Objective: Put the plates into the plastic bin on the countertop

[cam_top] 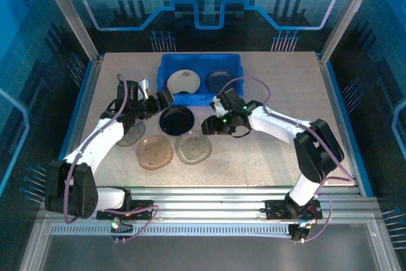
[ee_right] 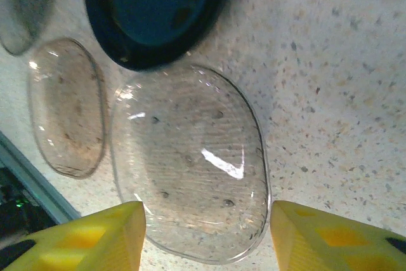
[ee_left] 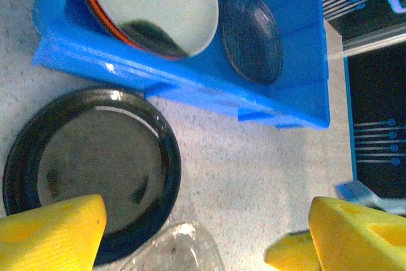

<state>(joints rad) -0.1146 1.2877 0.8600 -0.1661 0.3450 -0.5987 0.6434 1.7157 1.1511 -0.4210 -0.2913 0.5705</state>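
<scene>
The blue plastic bin (cam_top: 206,98) stands at the back of the countertop (cam_top: 273,87), holding a cream plate (cam_top: 184,81) and a dark grey plate (cam_top: 219,79). Just in front of it lies a glossy black plate (cam_top: 176,120). Nearer me sit a brownish clear plate (cam_top: 154,152) and a clear plate (cam_top: 193,147). My left gripper (ee_left: 206,233) hangs open beside the black plate (ee_left: 89,169), over bare counter. My right gripper (ee_right: 206,233) is open, its yellow fingers (ee_right: 89,239) straddling the near end of the clear plate (ee_right: 190,157), which lies flat.
A grey translucent plate (cam_top: 131,133) lies under the left forearm. An orange rim (ee_left: 104,20) peeks from under the cream plate in the bin (ee_left: 190,84). A metal frame (cam_top: 209,198) edges the counter's near side. Bare counter stretches to the right of the right arm.
</scene>
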